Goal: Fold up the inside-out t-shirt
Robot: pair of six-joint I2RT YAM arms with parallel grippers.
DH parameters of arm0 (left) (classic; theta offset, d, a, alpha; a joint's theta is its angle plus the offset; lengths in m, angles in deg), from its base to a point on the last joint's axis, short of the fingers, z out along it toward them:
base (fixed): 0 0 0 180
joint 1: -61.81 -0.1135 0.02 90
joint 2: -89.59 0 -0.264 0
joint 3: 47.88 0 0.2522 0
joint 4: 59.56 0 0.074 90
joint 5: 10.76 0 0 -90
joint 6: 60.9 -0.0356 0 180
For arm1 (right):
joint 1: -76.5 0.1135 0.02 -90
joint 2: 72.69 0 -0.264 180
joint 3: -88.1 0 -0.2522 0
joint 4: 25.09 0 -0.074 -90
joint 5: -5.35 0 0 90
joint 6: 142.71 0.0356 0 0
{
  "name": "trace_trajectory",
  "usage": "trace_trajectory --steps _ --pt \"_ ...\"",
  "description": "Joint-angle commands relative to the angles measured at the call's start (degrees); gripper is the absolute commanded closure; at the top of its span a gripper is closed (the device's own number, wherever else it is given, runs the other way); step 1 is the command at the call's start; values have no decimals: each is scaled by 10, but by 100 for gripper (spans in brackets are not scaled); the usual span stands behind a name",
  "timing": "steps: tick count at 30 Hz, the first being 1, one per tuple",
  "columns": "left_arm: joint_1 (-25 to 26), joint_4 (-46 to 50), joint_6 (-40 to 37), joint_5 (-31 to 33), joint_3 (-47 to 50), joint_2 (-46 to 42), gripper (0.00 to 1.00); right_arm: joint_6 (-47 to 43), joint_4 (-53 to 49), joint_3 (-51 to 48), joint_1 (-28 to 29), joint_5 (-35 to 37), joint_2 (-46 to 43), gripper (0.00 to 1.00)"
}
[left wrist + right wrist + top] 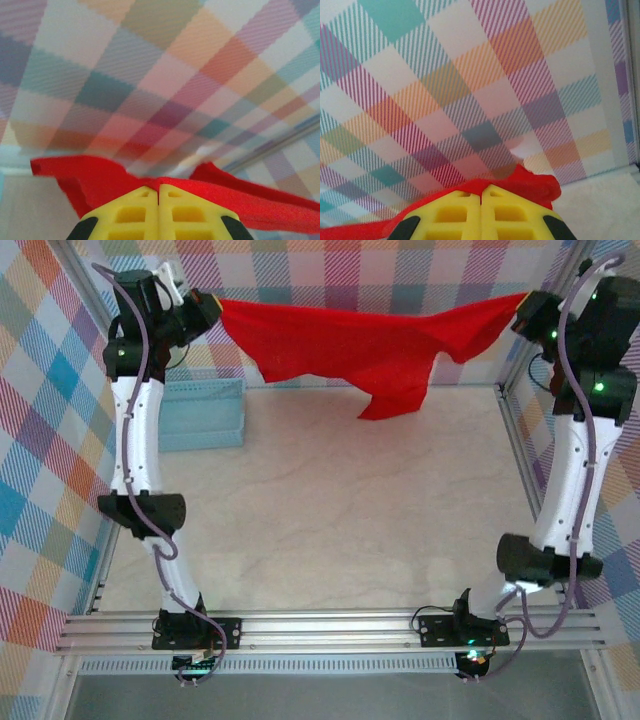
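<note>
Right now my left gripper (207, 306) is pinched shut on one edge of the inside-out t-shirt (360, 350), and my right gripper (524, 308) is pinched shut on the opposite edge. Both hands are raised high over the far side of the table (330, 520) and held well apart, so the red cloth hangs between them like a banner.

From my left wrist, my yellow fingertips (130, 215) meet with no gap, and red fabric bunches just past them. My right wrist shows the same: the tips (452, 212) are pressed together, with a red fold rising just beyond.

Between my hands the top edge of the shirt runs fairly taut while the body sags below it. One long flap drops lowest, nearer my right hand than my left. I cannot tell whether its tip brushes the table. A blue basket (200, 415) sits on the table below my left hand, apart from the cloth.

As I judge it, the folding itself has not begun. The shirt is lifted and stretched out, but I see no crease or layer laid over another. I cannot make out the tag or the seams, so I cannot say which side faces out. Lowering it flat and making every fold is work yet to do.
</note>
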Motion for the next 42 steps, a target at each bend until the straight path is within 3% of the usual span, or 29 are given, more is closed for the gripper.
trace_trajectory --steps 1,5,8,11,16,19,25,31,34,42 --pt "9 -67 -29 -29 197 -143 100 -2 42 -129 -4 -31 -92 100" --pt "26 -173 -10 -6 548 -335 100 11 27 -328 -5 -44 -208 100" --pt "51 -190 6 31 741 -447 100 32 -6 -468 -5 -55 -290 100" --pt "79 -196 33 45 909 -538 100 50 -56 -594 -5 -27 -364 100" --pt "90 -135 76 77 1077 -640 100 77 -122 -770 -5 7 -477 100" --pt "90 -93 115 88 1130 -702 100 121 -164 -825 -5 23 -538 100" --pt "91 -19 158 93 1171 -813 100 197 -236 -798 -5 85 -619 100" --pt "92 -6 195 87 1188 -847 100 232 -231 -826 -5 42 -644 100" --pt "91 -25 197 105 1176 -819 100 216 -196 -838 -5 34 -617 100" --pt "92 -108 163 171 1100 -622 100 174 -48 -809 -5 25 -452 100"
